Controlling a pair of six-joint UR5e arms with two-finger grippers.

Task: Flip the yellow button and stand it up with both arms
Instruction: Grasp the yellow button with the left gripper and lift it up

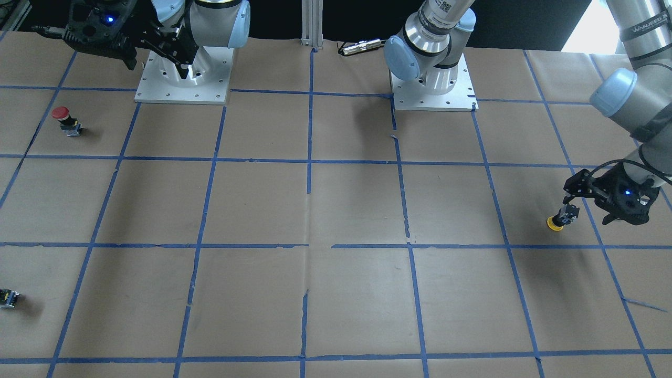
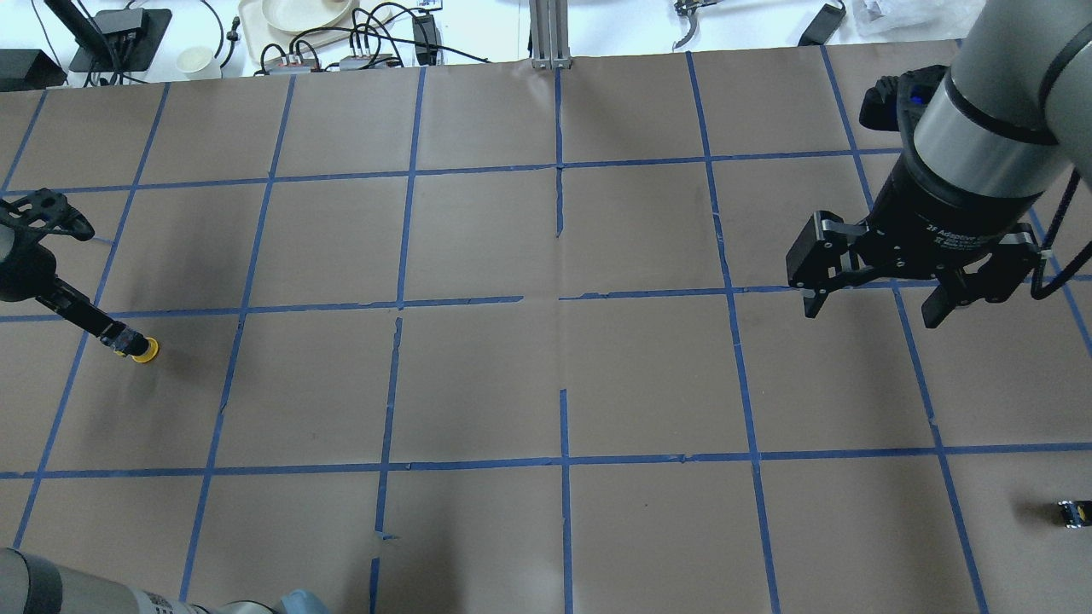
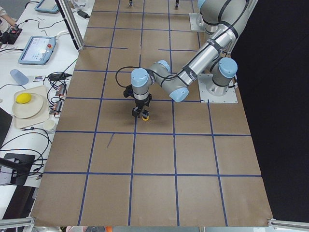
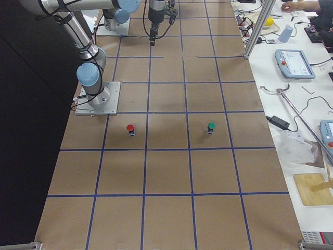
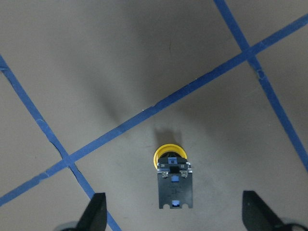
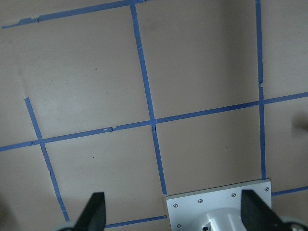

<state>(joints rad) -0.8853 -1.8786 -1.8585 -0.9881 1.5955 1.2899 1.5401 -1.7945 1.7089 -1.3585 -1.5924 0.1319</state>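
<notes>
The yellow button (image 1: 557, 221) lies on its side on the brown paper, its black body pointing back toward my left gripper. It also shows in the overhead view (image 2: 143, 349) and in the left wrist view (image 5: 169, 156). My left gripper (image 1: 588, 210) is open and low over the button. In the left wrist view its fingertips (image 5: 96, 214) stand wide on either side of the button and do not touch it. My right gripper (image 2: 870, 309) is open and empty, held high near its own base, far from the button.
A red-capped button (image 1: 63, 118) stands at the right arm's end of the table, with a green-capped one (image 4: 210, 127) beside it. The two arm base plates (image 1: 184, 79) sit at the robot's edge. Blue tape grids the paper.
</notes>
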